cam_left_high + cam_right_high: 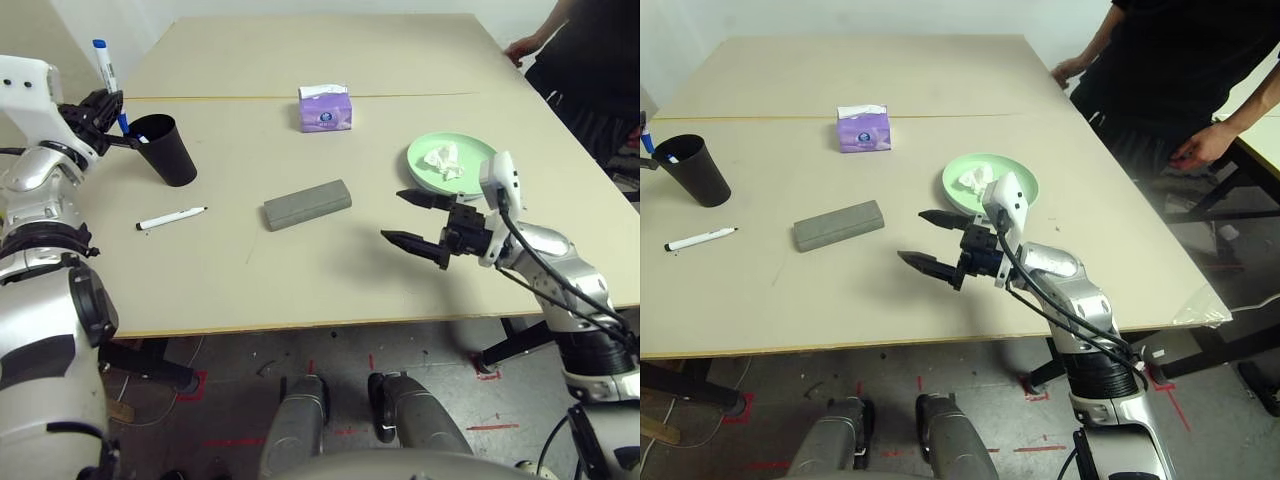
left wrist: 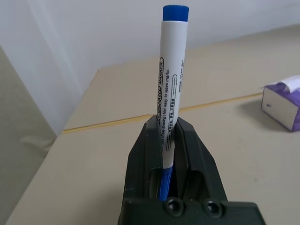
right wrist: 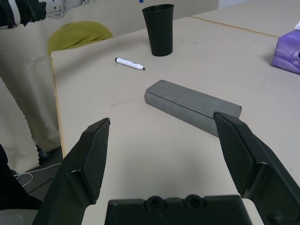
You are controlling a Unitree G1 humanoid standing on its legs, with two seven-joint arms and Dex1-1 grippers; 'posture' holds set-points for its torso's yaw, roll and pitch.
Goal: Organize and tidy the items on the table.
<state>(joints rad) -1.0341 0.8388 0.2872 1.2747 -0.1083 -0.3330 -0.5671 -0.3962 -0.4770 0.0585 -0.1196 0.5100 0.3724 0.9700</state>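
My left arm is raised at the far left, its left gripper [image 1: 103, 107] pinched tight on the blue-capped marker [image 2: 169, 89], which stands upright between the fingers. My right arm reaches in over the near table edge, the right gripper [image 1: 410, 216] pointing left, level, jaws spread wide and holding nothing.
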